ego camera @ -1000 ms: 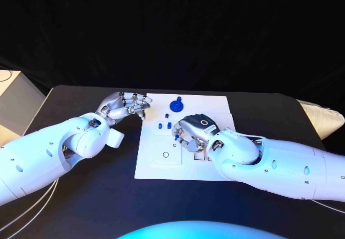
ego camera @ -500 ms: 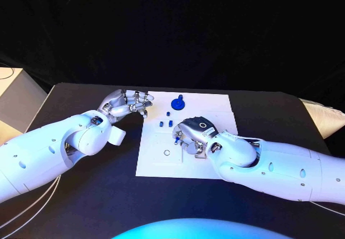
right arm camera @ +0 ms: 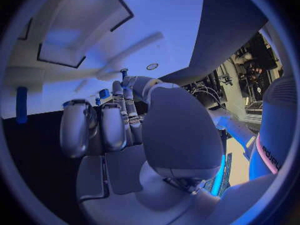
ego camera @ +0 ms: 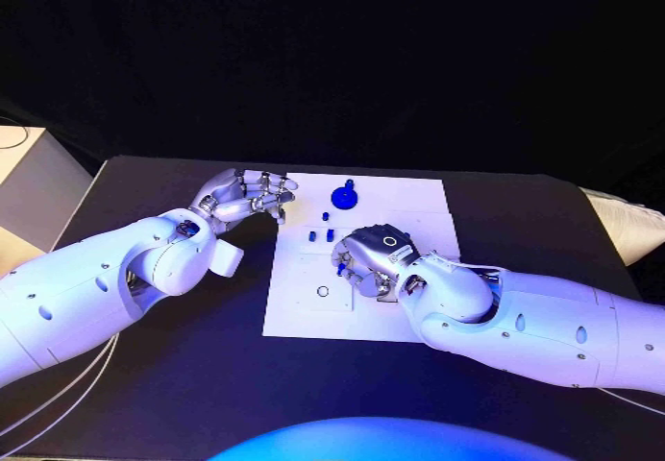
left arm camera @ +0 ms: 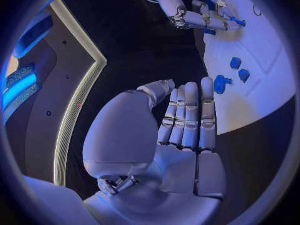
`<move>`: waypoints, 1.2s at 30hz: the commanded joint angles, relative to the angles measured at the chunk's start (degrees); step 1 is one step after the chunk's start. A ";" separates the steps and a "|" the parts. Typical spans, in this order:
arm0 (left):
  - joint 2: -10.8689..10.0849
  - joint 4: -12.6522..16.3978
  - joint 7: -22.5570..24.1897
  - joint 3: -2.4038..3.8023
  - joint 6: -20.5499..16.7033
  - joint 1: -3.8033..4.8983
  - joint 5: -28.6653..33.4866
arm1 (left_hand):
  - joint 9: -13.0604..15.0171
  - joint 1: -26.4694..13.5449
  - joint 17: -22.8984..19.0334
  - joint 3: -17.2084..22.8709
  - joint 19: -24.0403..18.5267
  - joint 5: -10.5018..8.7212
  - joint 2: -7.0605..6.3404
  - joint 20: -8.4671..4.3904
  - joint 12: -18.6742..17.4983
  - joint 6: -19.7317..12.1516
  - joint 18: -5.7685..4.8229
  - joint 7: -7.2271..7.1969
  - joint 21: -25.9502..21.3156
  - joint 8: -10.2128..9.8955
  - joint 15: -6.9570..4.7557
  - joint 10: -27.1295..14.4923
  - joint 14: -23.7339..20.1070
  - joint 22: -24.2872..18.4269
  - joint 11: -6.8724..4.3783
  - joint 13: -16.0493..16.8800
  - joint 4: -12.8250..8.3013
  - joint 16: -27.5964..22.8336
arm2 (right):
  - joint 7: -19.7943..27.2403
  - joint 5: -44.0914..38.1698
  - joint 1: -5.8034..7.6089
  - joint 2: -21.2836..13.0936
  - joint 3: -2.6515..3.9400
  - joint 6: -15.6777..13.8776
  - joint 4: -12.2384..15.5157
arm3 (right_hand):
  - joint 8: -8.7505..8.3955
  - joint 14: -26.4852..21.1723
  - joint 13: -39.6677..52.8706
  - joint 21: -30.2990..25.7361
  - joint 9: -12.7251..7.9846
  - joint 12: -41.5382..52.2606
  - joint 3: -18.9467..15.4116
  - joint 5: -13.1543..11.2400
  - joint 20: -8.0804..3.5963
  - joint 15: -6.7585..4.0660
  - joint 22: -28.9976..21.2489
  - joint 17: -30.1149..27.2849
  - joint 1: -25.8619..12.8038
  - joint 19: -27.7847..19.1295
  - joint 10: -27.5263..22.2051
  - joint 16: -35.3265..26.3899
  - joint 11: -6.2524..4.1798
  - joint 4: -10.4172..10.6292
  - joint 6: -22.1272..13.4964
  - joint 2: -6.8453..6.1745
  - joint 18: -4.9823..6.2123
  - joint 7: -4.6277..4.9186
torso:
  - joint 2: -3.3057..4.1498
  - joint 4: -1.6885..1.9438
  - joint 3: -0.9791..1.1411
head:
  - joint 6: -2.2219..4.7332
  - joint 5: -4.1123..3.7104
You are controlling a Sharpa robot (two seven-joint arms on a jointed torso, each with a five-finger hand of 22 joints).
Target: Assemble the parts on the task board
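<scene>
Centrally on the black table (ego camera: pixel 181 384) lies the task board (ego camera: pixel 416 206), with small blue parts (ego camera: pixel 322 236) and a larger blue part (ego camera: pixel 342 198) near its far left corner. Over the board's middle, the right hand (ego camera: pixel 367 259) hangs with fingers curled downward; whether it pinches anything cannot be told. Beside the board's left edge, the left hand (ego camera: pixel 247 202) hovers, fingers together, holding nothing.

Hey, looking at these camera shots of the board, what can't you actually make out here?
- Head view: the right hand covers the board beneath it; whether its fingers hold a part is hidden.
- Head view: small blue parts are too tiny to tell their shape.
- Right wrist view: curled fingers block what they touch.
- Left wrist view: the left hand hides the table under it.
</scene>
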 commanded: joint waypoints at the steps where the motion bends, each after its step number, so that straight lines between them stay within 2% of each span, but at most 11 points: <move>1: 0.08 0.12 0.22 0.04 0.35 -0.01 0.40 | -0.06 0.24 -0.06 -0.34 0.45 0.23 0.40 -0.10 -0.17 0.09 0.82 0.14 -0.21 0.02 0.02 -0.08 0.04 -0.07 0.16 -0.06 0.15 -0.35 | -0.31 -1.17 -0.10 0.10 -0.03 0.76 0.02 | 0.34 1.63 -0.01 -0.16 0.11 -0.12 0.07 0.22 -0.16 -0.35 5.88 0.09 -0.60 1.09 0.46 -0.11 0.10 -0.53 0.27 -0.03 -0.01 0.36 | 0.01 0.02 0.01 | -0.13 0.08; 12: 0.10 0.04 0.13 0.04 0.42 -0.01 0.39 | -0.06 0.24 -0.06 -0.34 0.45 0.23 0.40 -0.10 -0.17 0.09 0.82 0.14 -0.21 0.02 0.02 -0.08 0.04 -0.07 0.16 -0.06 0.15 -0.35 | -0.62 -1.40 -0.21 0.20 -0.19 2.18 -0.35 | 0.34 1.62 -0.04 -0.27 0.14 -0.15 0.07 0.21 -0.15 -0.34 5.83 0.01 -0.67 1.07 0.50 -0.16 0.11 -0.57 0.30 -0.05 0.01 0.37 | 0.01 0.01 -0.04 | -0.47 0.18; 26: 0.09 0.01 0.12 0.04 0.43 -0.01 0.39 | -0.09 0.21 -0.10 -0.51 0.56 0.23 0.42 -0.09 -0.22 0.10 0.81 0.14 -0.44 0.02 0.04 -0.13 0.06 -0.24 0.18 -0.16 0.26 -0.45 | -1.17 -2.40 -0.59 0.82 -0.36 2.53 -0.72 | 0.28 1.59 -0.13 -0.52 0.17 -0.30 -0.02 0.10 -0.12 -0.30 5.73 -0.13 -0.96 0.99 0.47 -0.25 0.16 -0.64 0.23 -0.28 0.06 0.40 | 0.00 0.00 -0.04 | -0.68 0.21; 30: 0.11 0.00 0.11 0.04 0.44 -0.01 0.39 | -0.09 0.21 -0.10 -0.51 0.56 0.23 0.42 -0.09 -0.22 0.10 0.81 0.14 -0.44 0.02 0.04 -0.13 0.06 -0.24 0.18 -0.16 0.26 -0.45 | -0.67 -2.32 -0.64 0.88 -0.38 2.44 -0.69 | -0.02 1.58 -0.32 -0.80 0.14 -0.59 -0.14 -0.04 -0.08 -0.14 5.64 -0.17 -1.50 0.90 0.19 -0.25 0.31 -0.68 -0.16 -0.69 0.11 0.52 | -0.03 -0.01 -0.06 | -0.75 0.23; 36: 0.11 -0.04 0.09 0.04 0.41 -0.01 0.38 | -0.09 0.21 -0.10 -0.51 0.56 0.23 0.42 -0.09 -0.22 0.10 0.81 0.14 -0.44 0.02 0.04 -0.13 0.06 -0.24 0.18 -0.16 0.26 -0.45 | -0.11 -2.04 -0.66 0.75 -0.43 2.91 -0.65 | -1.49 1.77 -1.02 -2.67 -0.31 -0.88 -0.65 -1.00 0.27 0.37 4.85 0.25 -3.52 0.32 -1.44 0.27 0.79 -0.39 -1.96 -2.37 0.42 0.81 | -0.05 -0.03 -0.04 | -0.85 0.16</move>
